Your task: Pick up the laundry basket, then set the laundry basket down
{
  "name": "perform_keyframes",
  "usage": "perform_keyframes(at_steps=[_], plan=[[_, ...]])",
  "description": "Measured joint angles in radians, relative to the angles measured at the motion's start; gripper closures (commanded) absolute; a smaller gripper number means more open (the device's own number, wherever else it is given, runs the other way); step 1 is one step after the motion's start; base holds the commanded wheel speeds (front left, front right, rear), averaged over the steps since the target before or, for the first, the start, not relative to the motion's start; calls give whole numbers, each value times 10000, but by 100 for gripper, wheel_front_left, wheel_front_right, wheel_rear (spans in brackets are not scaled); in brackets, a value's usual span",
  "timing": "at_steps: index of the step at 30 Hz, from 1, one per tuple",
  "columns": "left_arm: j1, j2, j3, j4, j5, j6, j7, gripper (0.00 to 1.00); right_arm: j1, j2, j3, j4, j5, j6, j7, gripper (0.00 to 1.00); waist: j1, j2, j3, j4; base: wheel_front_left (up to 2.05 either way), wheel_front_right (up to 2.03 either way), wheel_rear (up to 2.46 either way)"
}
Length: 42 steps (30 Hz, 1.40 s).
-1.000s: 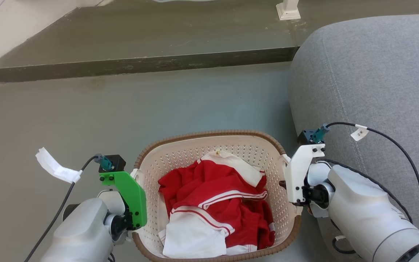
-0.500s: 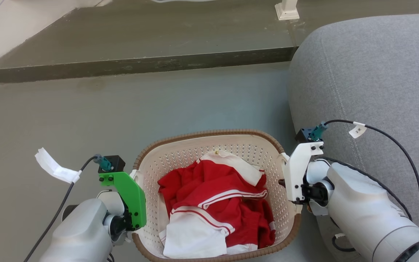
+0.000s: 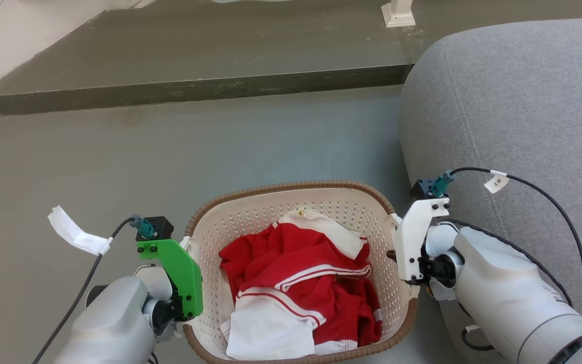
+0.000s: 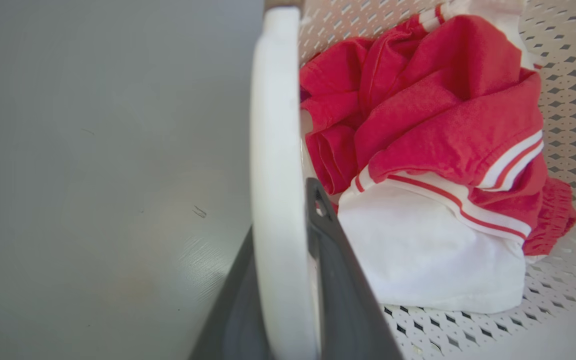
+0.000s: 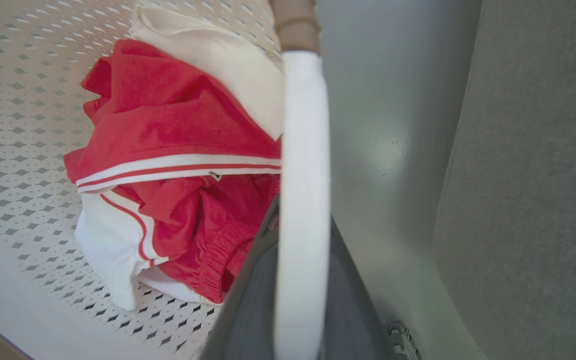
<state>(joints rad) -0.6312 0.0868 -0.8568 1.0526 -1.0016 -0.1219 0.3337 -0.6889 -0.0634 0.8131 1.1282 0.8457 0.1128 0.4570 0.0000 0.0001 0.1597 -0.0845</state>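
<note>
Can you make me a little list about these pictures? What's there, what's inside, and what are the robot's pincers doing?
main thing: laundry basket, cream with little holes and a brown rim
inside it: red and white clothes, crumpled in a heap
left side: left pincer shut on the white left handle
right side: right pincer shut on the white right handle
under it: floor; cannot tell if the basket is lifted
nearby: grey sofa on the robot's right, low step ahead
</note>
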Motion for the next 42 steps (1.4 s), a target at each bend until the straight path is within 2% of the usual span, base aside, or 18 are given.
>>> perform_keyframes(at_steps=[15, 42], plan=[[-221, 144, -21, -100, -138, 0, -485, 100, -407, -13, 79, -50, 6, 0, -433, 100, 0, 0, 684, -12, 0, 0, 0], [-1300, 284, 90, -228, -75, 0, -2353, 100, -1209, -211, 73, -359, 10, 0, -2155, 100, 1, 0, 3751, 65, 0, 0, 0]])
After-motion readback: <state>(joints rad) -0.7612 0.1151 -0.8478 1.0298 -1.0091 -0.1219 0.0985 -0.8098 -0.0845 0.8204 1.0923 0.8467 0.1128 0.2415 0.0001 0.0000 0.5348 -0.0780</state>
